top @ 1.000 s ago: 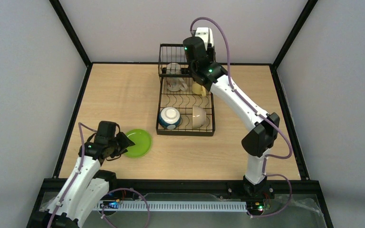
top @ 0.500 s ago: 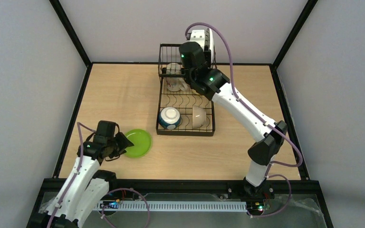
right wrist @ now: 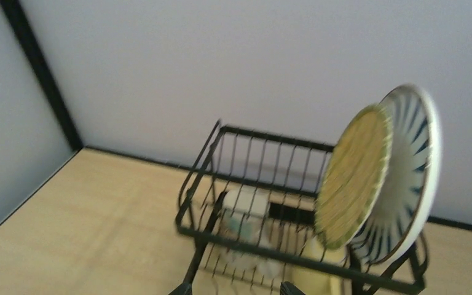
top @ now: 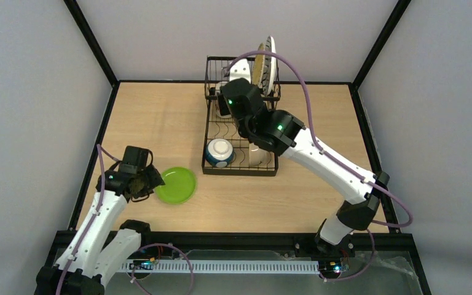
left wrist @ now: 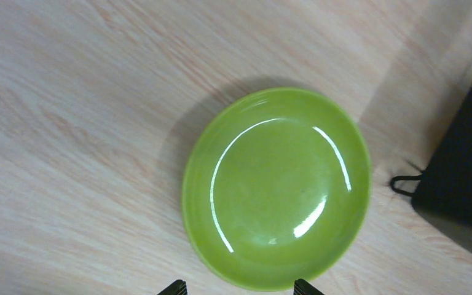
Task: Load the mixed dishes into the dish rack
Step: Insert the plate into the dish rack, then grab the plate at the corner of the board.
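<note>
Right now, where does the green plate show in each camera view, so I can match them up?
Top external: green plate, lower left, flat on the table.
Left wrist: green plate fills the centre of the picture.
Right wrist: not in it.
Shared landmark: the light wooden table, in all three.

We note a light wooden table (top: 153,123) edged by a black frame (top: 91,42), with pale grey walls (top: 31,92) on three sides. Along the near edge we see a white slotted strip (top: 233,267).
</note>
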`<state>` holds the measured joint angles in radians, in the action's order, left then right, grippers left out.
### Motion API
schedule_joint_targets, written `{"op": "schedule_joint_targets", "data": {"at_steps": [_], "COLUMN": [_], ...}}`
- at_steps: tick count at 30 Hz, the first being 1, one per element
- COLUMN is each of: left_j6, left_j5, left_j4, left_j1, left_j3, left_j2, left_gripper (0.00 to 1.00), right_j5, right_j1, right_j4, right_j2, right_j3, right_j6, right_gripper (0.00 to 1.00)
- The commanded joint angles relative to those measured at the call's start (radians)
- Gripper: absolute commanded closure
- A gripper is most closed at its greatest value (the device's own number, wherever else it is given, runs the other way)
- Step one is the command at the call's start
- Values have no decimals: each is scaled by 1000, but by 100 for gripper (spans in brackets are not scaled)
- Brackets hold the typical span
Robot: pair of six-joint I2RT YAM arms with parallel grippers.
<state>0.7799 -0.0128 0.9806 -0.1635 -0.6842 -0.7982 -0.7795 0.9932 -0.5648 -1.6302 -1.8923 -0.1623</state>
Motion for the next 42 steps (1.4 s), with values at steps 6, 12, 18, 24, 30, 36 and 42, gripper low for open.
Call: {"op": "schedule_joint_targets", "data": {"at_steps": [6, 12, 18, 24, 30, 36, 42], "left_j6": [13, 68, 82, 75, 51, 48, 66], "left_j5": [-82, -74, -67, -72, -89, -107, -114], "left_j4": [95, 58, 4, -22, -20, -26, -80], "left_j1": [-1, -1, -1, -1, -2, -11, -34], "left_j3": [34, 71, 84, 78, 84, 103, 126], "left_j2": [2, 12, -17, -52, -71, -67, -87], "left_gripper": [1, 1, 1, 1, 1, 1, 1], "right_j5": [514, 721, 871, 993, 1061, 1082, 1058], "right_j1": [31, 30, 31, 30, 30, 30, 49], "right_j4": [-65, 33, 181, 382, 539, 701, 799], "right_j2": [145, 205, 221, 206, 165, 110, 40], "right_j3": [272, 475, 684, 849, 946, 1021, 1051], "right_j6": [-211, -298, -370, -472, -581, -694, -738], "right_gripper": [25, 27, 28, 28, 27, 27, 27]}}
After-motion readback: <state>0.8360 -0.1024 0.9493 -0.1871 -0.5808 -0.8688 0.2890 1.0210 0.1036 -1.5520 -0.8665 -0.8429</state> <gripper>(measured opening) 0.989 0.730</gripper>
